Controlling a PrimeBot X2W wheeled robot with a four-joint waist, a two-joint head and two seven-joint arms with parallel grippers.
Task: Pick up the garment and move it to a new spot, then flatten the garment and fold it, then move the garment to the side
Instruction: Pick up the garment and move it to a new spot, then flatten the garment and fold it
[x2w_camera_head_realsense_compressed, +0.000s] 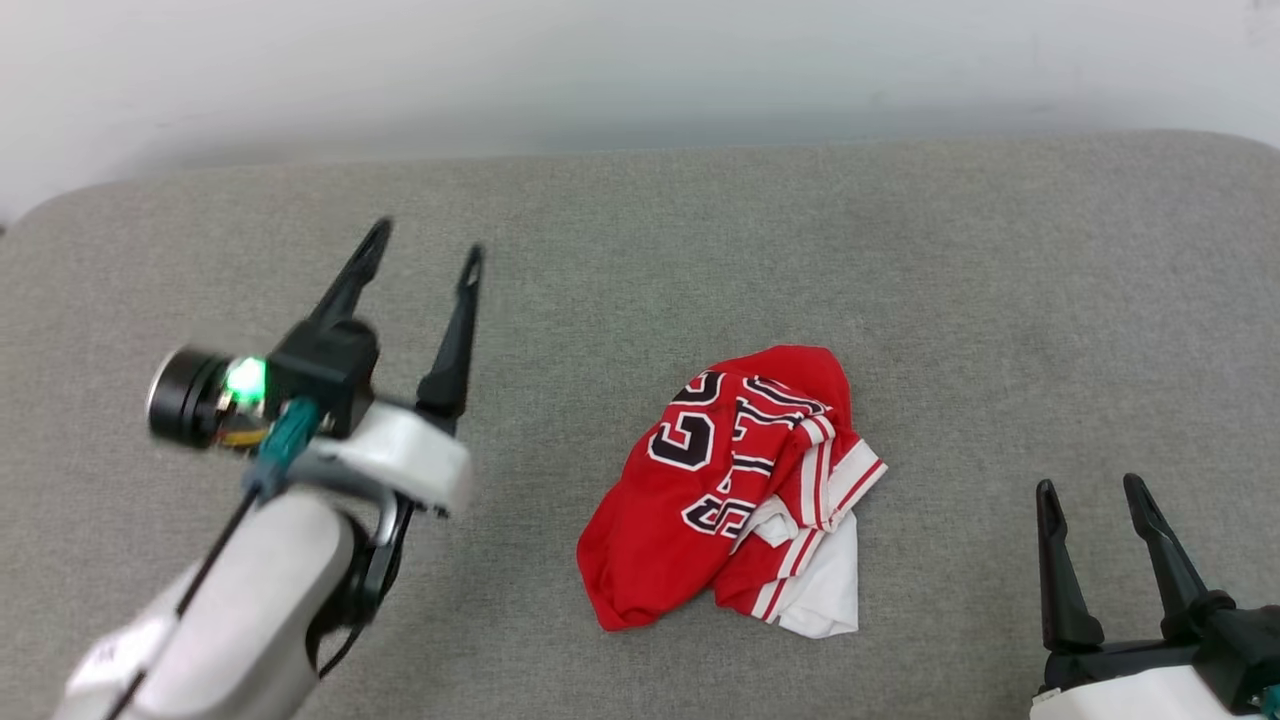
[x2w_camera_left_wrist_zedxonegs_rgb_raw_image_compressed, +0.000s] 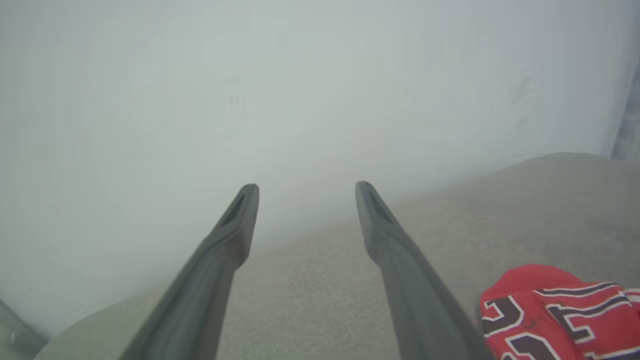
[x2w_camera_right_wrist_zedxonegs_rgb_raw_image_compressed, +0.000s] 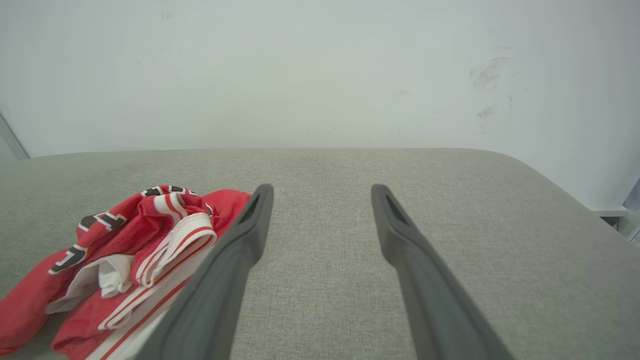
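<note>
One garment, red with white striped-trim sleeves, black-white lettering up, crumpled mid grey surface. left gripper left of garment, right gripper right of it; both spread wide, empty.

The garment is a red shirt with white striped trim on the sleeves. It lies in a crumpled heap near the middle of the grey surface. It is not flat. Big black letters with white edges show on top of the red part. A sleeve with red and white stripes is bunched up on its right side, and white cloth pokes out at the near edge.
</note>
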